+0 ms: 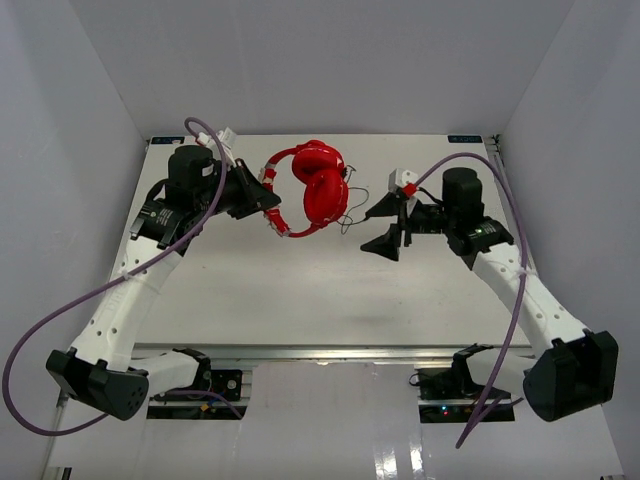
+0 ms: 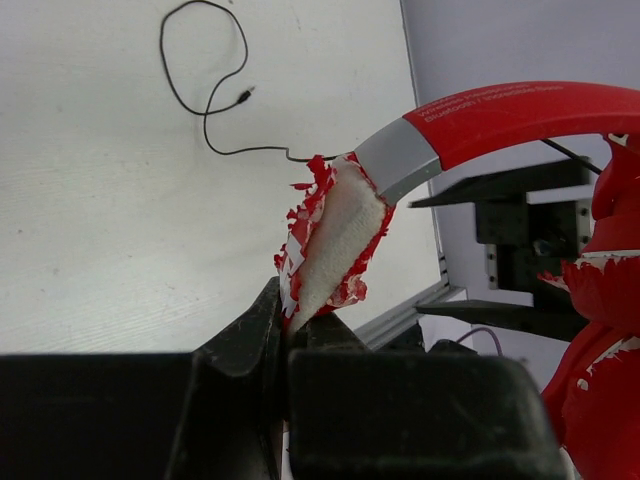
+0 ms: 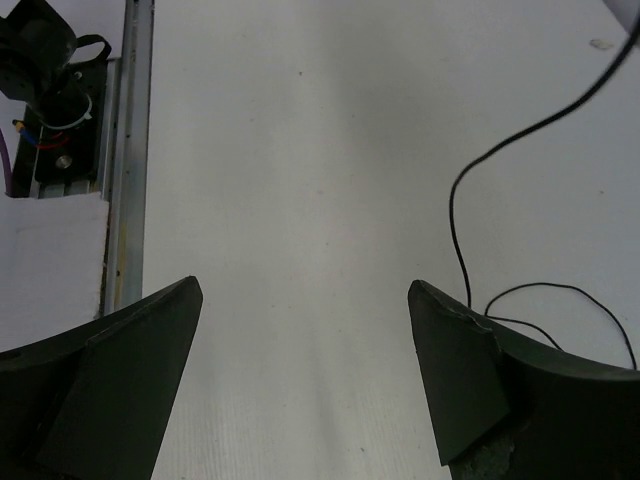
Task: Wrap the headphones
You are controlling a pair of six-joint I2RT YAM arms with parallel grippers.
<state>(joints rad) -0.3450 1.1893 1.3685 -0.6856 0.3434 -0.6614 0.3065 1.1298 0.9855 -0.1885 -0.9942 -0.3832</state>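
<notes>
Red headphones [image 1: 318, 165] in the upper middle of the overhead view, apparently up off the desk [image 1: 300, 300] rather than lying on it. Held by the left claw [image 1: 270, 203] at the middle of the headband [image 2: 500, 115]. In the left wrist view, clenched tight on frayed red-and-white padding [image 2: 335, 235] at bottom centre, band arching off to the upper right. Two ear cups [image 1: 326, 198] close together just right of that claw.

Right claw [image 1: 382, 228] further right, released, jaws wide apart, grasping nothing; only bare desk between them in the right wrist view. Near the ear cups, not touching.

Thin black cable [image 2: 200, 95] slack on the desk: a loose loop in the upper left of the left wrist view, plug [image 2: 246, 93] at its free end. Barely visible from above, between ear cups and right claw. In the right wrist view, running down from the upper right corner to just beside the finger [image 3: 500, 380] at lower right. Nearer the right claw than the left, then, and off to one side of the gap, long run roughly along the claw's pointing direction. Likely a small sideways shift before any closing on it.

White lettering along the red band in the left wrist view, too small to read; no brand legible anywhere.
</notes>
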